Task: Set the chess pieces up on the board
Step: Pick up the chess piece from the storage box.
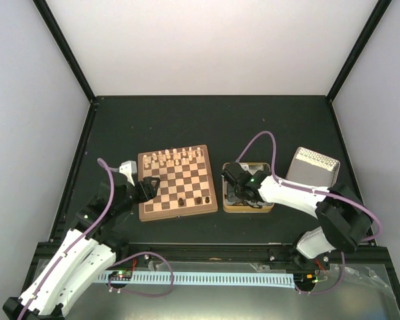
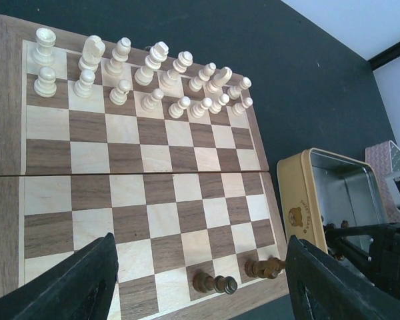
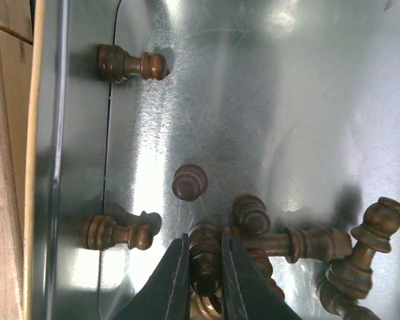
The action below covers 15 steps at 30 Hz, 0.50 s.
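Your right claw (image 3: 205, 245) is clamped on a dark piece (image 3: 205, 257), one finger (image 3: 175, 273) on each side of it, down inside the tin (image 3: 47, 167). More dark pieces (image 3: 307, 245) lie heaped just right of the grip, touching one another. One stands alone just above the claw, and two lie on their sides near the tin's left wall. From above, that claw (image 1: 239, 190) reaches into the tin (image 1: 248, 208), which sits just right of the board (image 1: 175, 212). Your left claw (image 2: 200, 293) hangs with its fingers (image 2: 60, 280) wide apart and nothing between them, over the board's (image 2: 3, 100) near left part. On the board's near row, toward the right, a few dark pieces (image 2: 213, 283) stand upright. The cream men (image 2: 153, 73) fill the two far rows.
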Tool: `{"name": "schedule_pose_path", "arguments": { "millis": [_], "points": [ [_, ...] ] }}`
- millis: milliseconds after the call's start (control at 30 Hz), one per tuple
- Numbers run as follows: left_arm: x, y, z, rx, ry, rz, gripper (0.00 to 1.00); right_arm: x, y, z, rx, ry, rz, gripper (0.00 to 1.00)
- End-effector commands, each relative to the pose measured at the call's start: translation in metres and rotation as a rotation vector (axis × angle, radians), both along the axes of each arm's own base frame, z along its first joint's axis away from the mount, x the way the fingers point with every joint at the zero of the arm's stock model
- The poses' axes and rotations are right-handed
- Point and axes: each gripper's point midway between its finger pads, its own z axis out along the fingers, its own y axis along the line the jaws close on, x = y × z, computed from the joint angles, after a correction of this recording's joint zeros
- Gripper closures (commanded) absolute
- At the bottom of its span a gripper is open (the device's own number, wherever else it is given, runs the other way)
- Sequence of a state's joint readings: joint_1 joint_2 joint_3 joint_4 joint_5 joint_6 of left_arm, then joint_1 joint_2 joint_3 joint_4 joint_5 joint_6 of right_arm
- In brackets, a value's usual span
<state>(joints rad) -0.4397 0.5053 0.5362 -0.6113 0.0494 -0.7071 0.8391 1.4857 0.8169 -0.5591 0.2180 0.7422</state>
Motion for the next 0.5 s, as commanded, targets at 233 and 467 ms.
{"name": "schedule_pose_path", "arguments": {
  "millis": [233, 467],
  "points": [
    [0.004, -0.003, 0.016, -0.017, -0.048, -0.015, 0.30, 0.017, 0.000, 0.072, 0.114, -0.179, -0.048, 0.93],
    [0.003, -0.004, 0.016, -0.020, -0.050, -0.021, 0.30, 0.018, 0.011, 0.092, 0.179, -0.192, -0.022, 0.93]
  ]
}}
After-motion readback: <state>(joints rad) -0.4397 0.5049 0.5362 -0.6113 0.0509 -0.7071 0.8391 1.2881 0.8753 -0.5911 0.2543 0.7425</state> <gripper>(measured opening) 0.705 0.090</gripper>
